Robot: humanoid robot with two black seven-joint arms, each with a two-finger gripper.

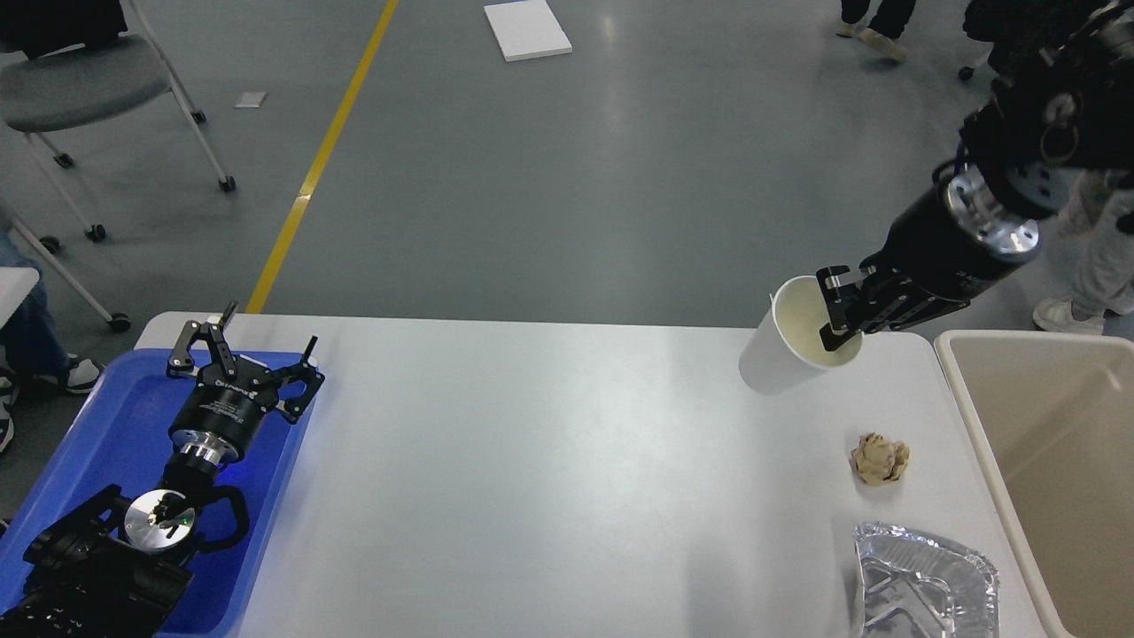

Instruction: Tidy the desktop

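Note:
The white desktop [532, 478] fills the lower middle of the head view. My right gripper [835, 312] is shut on the rim of a white paper cup [780, 350] and holds it tilted, high above the desktop's far right part. A crumpled beige paper ball [880, 458] lies on the desktop at the right. A crinkled foil tray [921, 580] lies at the front right corner. My left gripper [244, 346] is open and empty, hovering over the far end of the blue tray [106, 443].
A beige bin [1045, 461] stands just off the desktop's right edge. The blue tray sits on the desktop's left end. Chairs and people's legs stand on the grey floor beyond the table.

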